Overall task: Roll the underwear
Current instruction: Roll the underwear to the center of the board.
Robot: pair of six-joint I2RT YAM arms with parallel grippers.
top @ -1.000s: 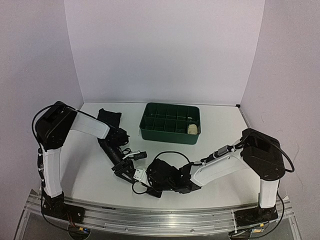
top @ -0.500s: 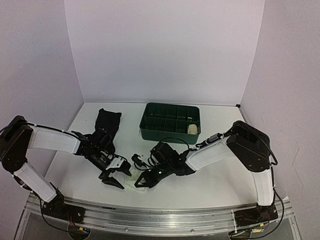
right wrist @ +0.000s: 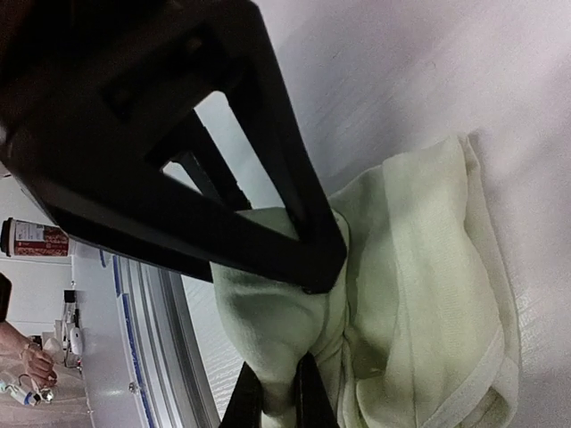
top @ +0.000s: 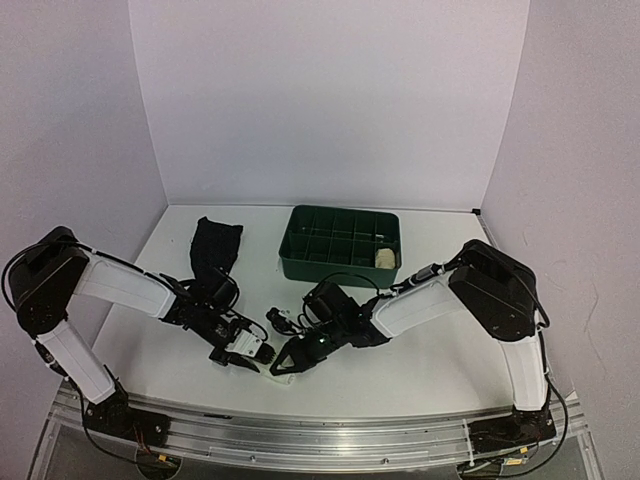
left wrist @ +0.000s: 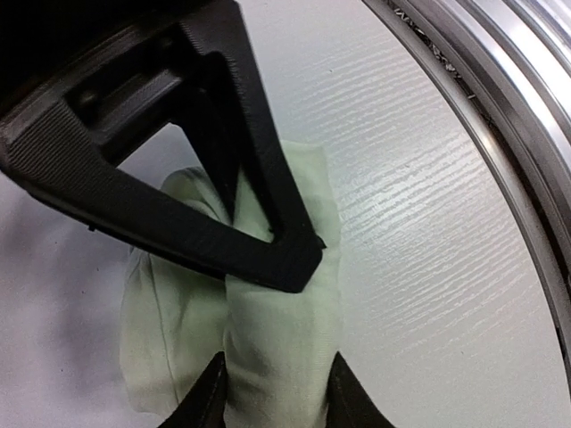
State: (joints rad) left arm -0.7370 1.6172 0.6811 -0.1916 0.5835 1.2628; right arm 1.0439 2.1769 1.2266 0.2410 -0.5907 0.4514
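The small white underwear [top: 270, 364] lies bunched near the table's front edge, between my two grippers. My left gripper [top: 246, 352] is closing on a thick fold of it [left wrist: 277, 321], as the left wrist view [left wrist: 275, 397] shows. My right gripper [top: 288, 360] pinches another fold tightly [right wrist: 272, 397]; the rest of the cloth [right wrist: 428, 267] spreads to the right. Each wrist view shows the other gripper's black finger pressing on the cloth. The black underwear [top: 215, 245] lies flat at the back left. A cream roll [top: 384, 258] sits in the tray's front right compartment.
The green divided tray [top: 340, 268] stands at the back centre. The metal rail [top: 300, 425] runs along the table's front edge, close to the grippers. Loose cables [top: 285, 318] hang near the right wrist.
Both arms swung low over the table. My left gripper moved right and closed in on the white underwear beside my right gripper.
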